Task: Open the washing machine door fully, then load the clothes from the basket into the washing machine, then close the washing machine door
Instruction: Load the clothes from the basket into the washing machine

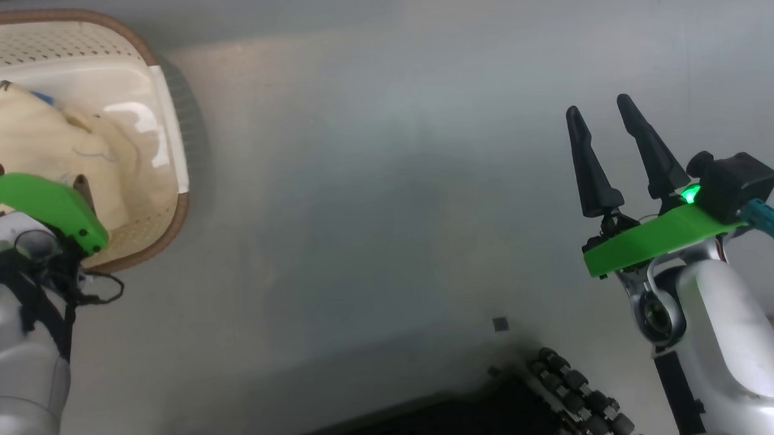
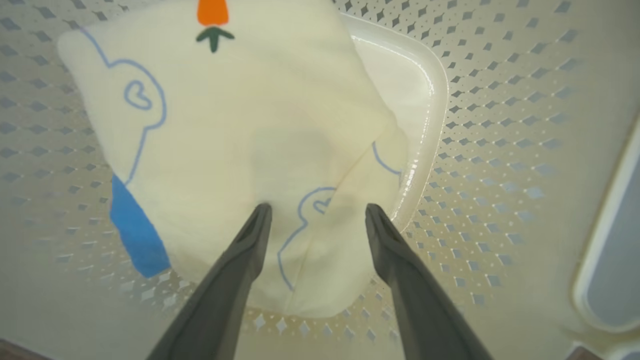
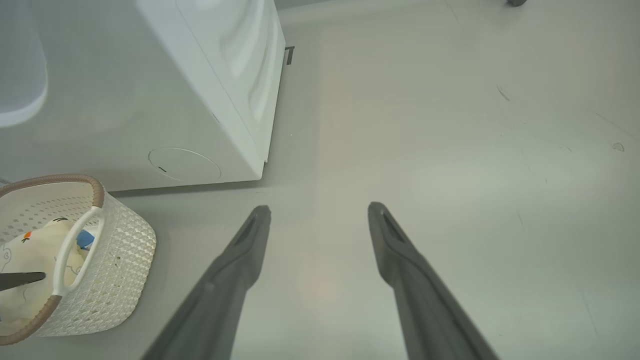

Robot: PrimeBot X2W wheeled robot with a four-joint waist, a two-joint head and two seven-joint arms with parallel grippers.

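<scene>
Left fingers (image 2: pixel 237 270) apart over clothes (image 2: pixel 225 150), basket (image 2: pixel 500 150) cropped.

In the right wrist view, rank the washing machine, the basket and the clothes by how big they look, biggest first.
Largest: the washing machine, though the frame cuts it off.
Next: the basket.
Smallest: the clothes, partly hidden inside the basket.
</scene>
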